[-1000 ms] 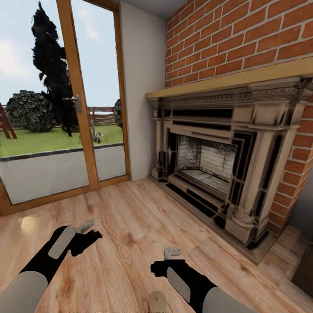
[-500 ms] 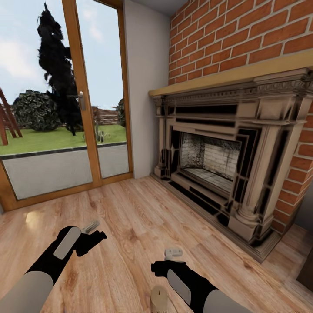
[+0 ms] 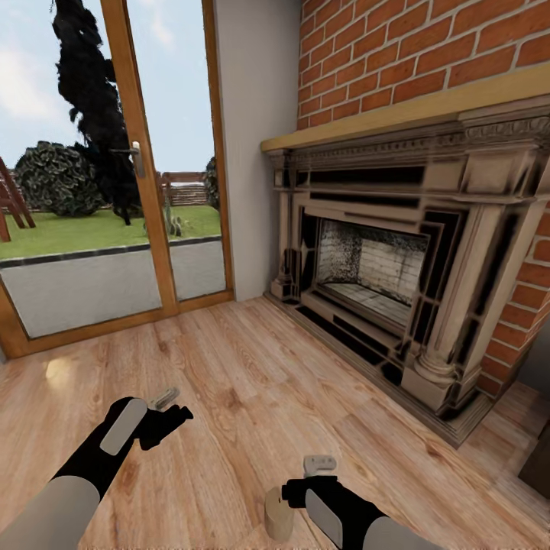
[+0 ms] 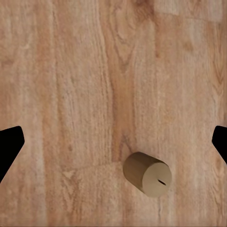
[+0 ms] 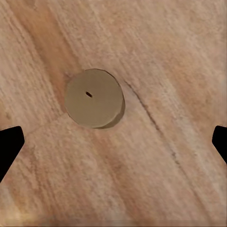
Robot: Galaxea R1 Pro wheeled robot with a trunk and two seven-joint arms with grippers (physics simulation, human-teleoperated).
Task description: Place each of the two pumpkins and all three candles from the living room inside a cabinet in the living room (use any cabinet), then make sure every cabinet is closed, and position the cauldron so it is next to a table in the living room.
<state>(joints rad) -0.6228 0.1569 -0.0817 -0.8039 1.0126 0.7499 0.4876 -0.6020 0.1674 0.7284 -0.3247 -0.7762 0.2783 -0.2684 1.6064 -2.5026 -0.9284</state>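
Wood floor point(image 3: 252, 397), upright candle point(image 3: 279, 513) beside released right claw point(image 3: 320, 464), left claw point(image 3: 164, 399) released, fireplace point(image 3: 382, 283) ahead

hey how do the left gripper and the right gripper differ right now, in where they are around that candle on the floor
In the head view the right gripper sits close beside the candle, low in the picture, while the left gripper hangs farther off over bare floor. The right wrist view looks almost straight down on the candle's top; the left wrist view sees it at a slant. Both grippers are open and hold nothing.
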